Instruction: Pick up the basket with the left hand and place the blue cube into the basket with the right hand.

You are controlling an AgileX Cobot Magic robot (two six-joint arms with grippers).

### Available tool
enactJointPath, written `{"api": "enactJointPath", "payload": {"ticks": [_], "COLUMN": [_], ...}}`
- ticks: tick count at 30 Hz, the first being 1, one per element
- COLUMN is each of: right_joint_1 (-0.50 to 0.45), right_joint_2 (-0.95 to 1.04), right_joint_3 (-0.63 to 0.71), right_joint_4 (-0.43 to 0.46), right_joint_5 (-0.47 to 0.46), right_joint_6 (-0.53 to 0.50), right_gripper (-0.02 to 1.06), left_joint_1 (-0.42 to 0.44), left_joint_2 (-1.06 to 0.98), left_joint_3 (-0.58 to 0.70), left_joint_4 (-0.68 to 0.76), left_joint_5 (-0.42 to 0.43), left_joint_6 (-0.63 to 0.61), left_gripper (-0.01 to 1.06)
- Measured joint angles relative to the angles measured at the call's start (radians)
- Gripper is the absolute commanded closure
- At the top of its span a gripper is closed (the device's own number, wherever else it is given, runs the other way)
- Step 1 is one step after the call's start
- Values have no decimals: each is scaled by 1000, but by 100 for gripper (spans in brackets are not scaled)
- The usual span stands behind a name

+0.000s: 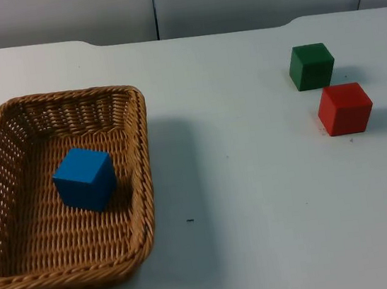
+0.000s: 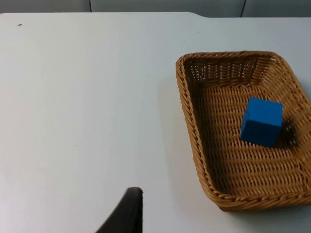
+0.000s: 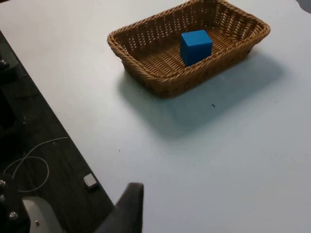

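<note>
Here, operator, your basket (image 1: pixel 136 166) sits flat on the white table (image 1: pixel 258 200) on the left side, and the blue cube (image 1: pixel 84 178) rests on its woven floor, near the middle, tilted a little so one corner faces the camera. The left wrist view gives you the same: cube (image 2: pixel 261 121) inside the basket (image 2: pixel 194 126), apart from the walls. From the right wrist you see the basket (image 3: pixel 165 80) from across the table, the cube (image 3: pixel 195 46) in it, a shadow cast on the table beside it.

Of the left hand you get one black fingertip (image 2: pixel 127 213), over bare table well apart from the basket; I cannot tell whether that hand is open or closed. The right hand likewise shows one fingertip (image 3: pixel 127 209), near the table's edge, far from the basket; its state cannot be told either.

A green cube (image 1: pixel 311 66) and a red cube (image 1: pixel 344 109) stand on the right side, just beside each other.
</note>
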Motion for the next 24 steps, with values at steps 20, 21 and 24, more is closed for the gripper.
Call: {"api": "enactJointPath", "payload": {"ticks": [20, 21, 24], "right_joint_1": [0, 0, 0], "right_joint_2": [0, 0, 0], "right_joint_3": [0, 0, 0], "right_joint_4": [0, 0, 0], "right_joint_5": [-2, -2, -2], "right_joint_6": [0, 0, 0], "right_gripper": [3, 3, 3], "left_joint_1": [0, 0, 0], "left_joint_2": [0, 0, -2], "left_joint_3": [0, 0, 0], "left_joint_4": [0, 0, 0], "left_joint_5": [0, 0, 0], "left_joint_6": [0, 0, 0], "left_gripper": [0, 0, 0]}}
